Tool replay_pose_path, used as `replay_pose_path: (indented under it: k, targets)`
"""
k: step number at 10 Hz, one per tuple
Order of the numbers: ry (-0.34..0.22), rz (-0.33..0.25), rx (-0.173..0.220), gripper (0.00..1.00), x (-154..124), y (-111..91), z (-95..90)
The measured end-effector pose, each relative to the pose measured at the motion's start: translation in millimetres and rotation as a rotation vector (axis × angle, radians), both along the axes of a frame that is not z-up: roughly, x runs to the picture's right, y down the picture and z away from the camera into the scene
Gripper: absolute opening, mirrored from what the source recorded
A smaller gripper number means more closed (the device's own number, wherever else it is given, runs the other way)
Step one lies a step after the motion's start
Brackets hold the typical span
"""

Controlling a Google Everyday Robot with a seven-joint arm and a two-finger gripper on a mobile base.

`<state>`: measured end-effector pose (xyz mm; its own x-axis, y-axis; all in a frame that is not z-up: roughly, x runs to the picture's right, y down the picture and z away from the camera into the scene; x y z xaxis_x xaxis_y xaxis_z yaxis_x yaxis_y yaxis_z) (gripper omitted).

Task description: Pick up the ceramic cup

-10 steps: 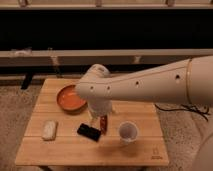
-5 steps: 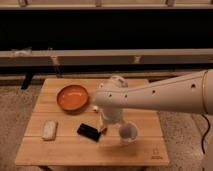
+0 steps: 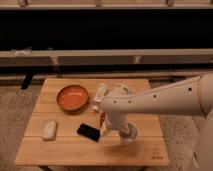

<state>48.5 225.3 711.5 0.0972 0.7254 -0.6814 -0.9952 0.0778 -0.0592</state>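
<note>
Field notes:

- The end effector (image 3: 121, 131) is hanging low over the near right part of the wooden counter (image 3: 65, 152). The ceramic cup (image 3: 129, 136) is sitting directly beneath it, partly covered by the wrist. The end effector is open.
- **Risks, as I am judging them:**
  - The cup is small, glossy and slightly tapered, so an off-centre closure could be squeezing it out sideways or tipping it.
  - A nudge away from the arm would be sending it toward the counter's near edge, which is not far off.
  - The bulky wrist is also crowding a flat black object (image 3: 88, 132) just to the end effector's left.
  - It is crowding a small reddish item (image 3: 102, 119) just behind and to the left, and either one could get bumped.
- **Containers:**
  - The cup is looking upright, but its inside is hidden.
  - The orange bowl (image 3: 72, 97), well off to the end effector's far left, is showing a bare inside with nothing in it that I can see.
- A pale oblong item (image 3: 49, 129) is lying farther left.
</note>
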Motion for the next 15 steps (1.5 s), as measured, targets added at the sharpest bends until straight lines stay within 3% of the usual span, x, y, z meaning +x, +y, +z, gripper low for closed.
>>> replay_pose_path:
  k: [2,4,8,10,14,15]
  targets:
    - [0.027,0.018,-0.009,0.78,7.1,11.4,4.3]
    - [0.053,0.024,-0.014,0.62,9.7,19.8,8.7]
    - [0.070,0.020,-0.004,0.19,8.5,20.9,7.1]
    - [0.068,-0.005,0.017,0.02,4.8,5.0,-7.6]
    - [0.021,-0.117,0.054,0.00,-15.4,-44.7,-44.3]
    - [-0.010,-0.158,0.047,0.00,-24.6,-55.5,-49.5]
